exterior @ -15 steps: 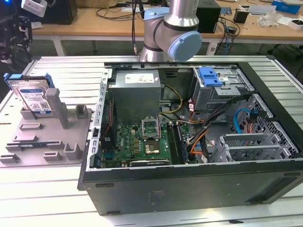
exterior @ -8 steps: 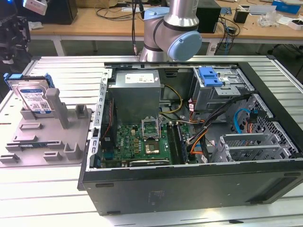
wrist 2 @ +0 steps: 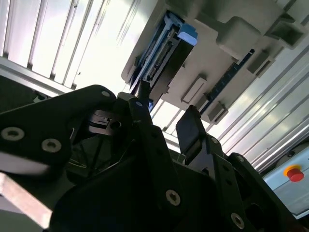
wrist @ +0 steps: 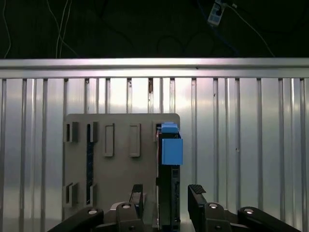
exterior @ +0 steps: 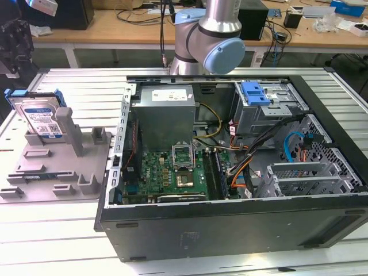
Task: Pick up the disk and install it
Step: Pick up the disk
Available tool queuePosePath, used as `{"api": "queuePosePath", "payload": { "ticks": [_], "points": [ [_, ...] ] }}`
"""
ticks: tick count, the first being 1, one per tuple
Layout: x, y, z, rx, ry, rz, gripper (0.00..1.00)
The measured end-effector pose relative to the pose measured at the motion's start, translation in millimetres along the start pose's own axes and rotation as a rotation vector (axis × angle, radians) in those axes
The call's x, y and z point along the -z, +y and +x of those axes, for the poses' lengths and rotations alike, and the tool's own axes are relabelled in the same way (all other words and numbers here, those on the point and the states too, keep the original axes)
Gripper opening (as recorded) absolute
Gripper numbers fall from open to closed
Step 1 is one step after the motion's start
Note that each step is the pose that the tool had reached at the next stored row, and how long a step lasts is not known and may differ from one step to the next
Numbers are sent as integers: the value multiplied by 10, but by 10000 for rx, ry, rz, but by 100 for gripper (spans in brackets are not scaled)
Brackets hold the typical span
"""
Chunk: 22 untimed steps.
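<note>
The disk [exterior: 40,115] stands on edge in a grey holder plate [exterior: 57,167] at the exterior view's left, its silver face and white-and-blue label showing and a blue carrier frame around its edges. In the first wrist view I see the disk [wrist: 169,188] edge-on with its blue carrier tab. My gripper [wrist: 166,193] is open, one finger to each side of the disk's line, still some way off it. The second wrist view shows the same open gripper [wrist 2: 164,123] with the disk [wrist 2: 161,58] beyond it. Nothing is held.
An open computer case [exterior: 230,155] lies on the ribbed metal table [exterior: 57,247], with a grey power supply box [exterior: 164,115], a motherboard [exterior: 172,172] and a drive cage holding a blue bracket [exterior: 256,92]. A red stop button [wrist 2: 293,172] sits nearby. Cluttered benches stand behind.
</note>
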<state>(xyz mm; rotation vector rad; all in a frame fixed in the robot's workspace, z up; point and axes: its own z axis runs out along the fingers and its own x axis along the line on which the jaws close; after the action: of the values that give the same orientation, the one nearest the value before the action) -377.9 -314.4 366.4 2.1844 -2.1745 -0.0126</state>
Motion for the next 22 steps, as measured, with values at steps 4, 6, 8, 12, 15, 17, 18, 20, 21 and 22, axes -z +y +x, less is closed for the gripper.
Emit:
{"api": "queuePosePath", "payload": {
  "ticks": [4,6,8,12,15,17,18,20,21,22],
  "points": [
    [0,0,0,14,1,1,50],
    [-1,1,-5,14,1,4,50],
    [0,12,-15,30,2,2,50],
    [-4,83,-32,88,5,4,50],
    [-7,117,-33,258,13,10,50],
    [-13,132,-35,371,18,15,50],
    [-17,141,-36,409,20,16,50],
    [-30,165,-42,470,23,17,50],
    [-38,179,-46,491,24,18,50],
    [-49,197,-51,512,25,20,50]
  ]
}}
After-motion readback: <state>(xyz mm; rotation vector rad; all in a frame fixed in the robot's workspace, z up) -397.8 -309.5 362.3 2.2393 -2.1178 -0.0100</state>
